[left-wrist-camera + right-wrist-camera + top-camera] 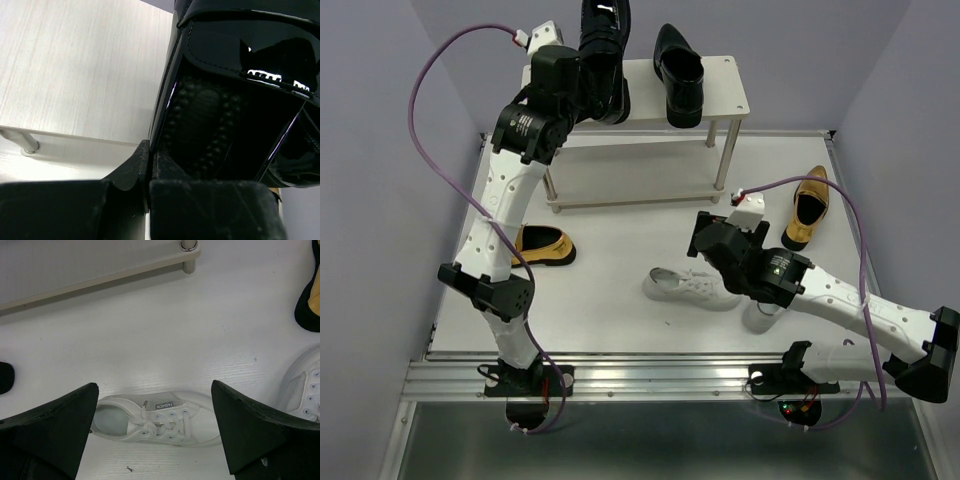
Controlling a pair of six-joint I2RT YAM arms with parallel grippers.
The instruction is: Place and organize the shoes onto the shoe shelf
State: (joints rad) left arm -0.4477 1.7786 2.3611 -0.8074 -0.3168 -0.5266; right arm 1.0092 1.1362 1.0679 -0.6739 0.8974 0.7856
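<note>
Our left gripper (149,167) clamps a glossy black leather shoe (605,50) over the beige wooden shelf (725,85); right gripper (155,387) gapes above a white lace-up sneaker (160,420).

shelf (725,92) upper centre on the table (620,335): dress shoe (678,75) on the top board's right, second dress shoe (605,60) at its left end. loafer (542,246) centre left, other loafer (807,207) centre right; sneaker (688,288) between them, second sneaker (760,316) just right of it.
</note>
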